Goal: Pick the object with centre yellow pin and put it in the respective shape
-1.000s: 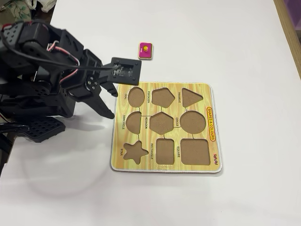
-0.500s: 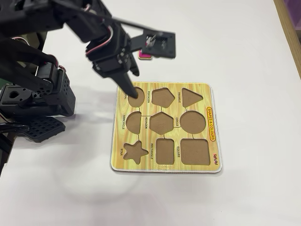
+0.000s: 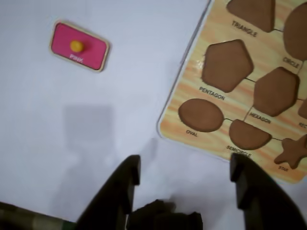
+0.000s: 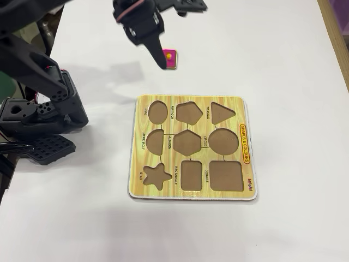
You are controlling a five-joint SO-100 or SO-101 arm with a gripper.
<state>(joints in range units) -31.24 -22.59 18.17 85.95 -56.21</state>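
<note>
A pink rectangular piece (image 3: 79, 46) with a yellow centre pin (image 3: 76, 45) lies flat on the white table, at the upper left of the wrist view. In the fixed view the pink piece (image 4: 170, 58) lies beyond the board's far edge, partly behind a finger. The wooden shape board (image 4: 139, 147) has all its recesses empty, and its rectangle recess (image 4: 192, 174) is in the near row. My gripper (image 3: 186, 167) is open and empty, above the bare table between the piece and the board (image 3: 172, 115). In the fixed view the gripper (image 4: 159, 54) hangs just left of the piece.
The arm's base and motors (image 4: 43, 114) stand at the left of the fixed view. A wooden strip (image 4: 335, 33) marks the table's right edge. White tabletop (image 4: 283, 65) surrounds the board.
</note>
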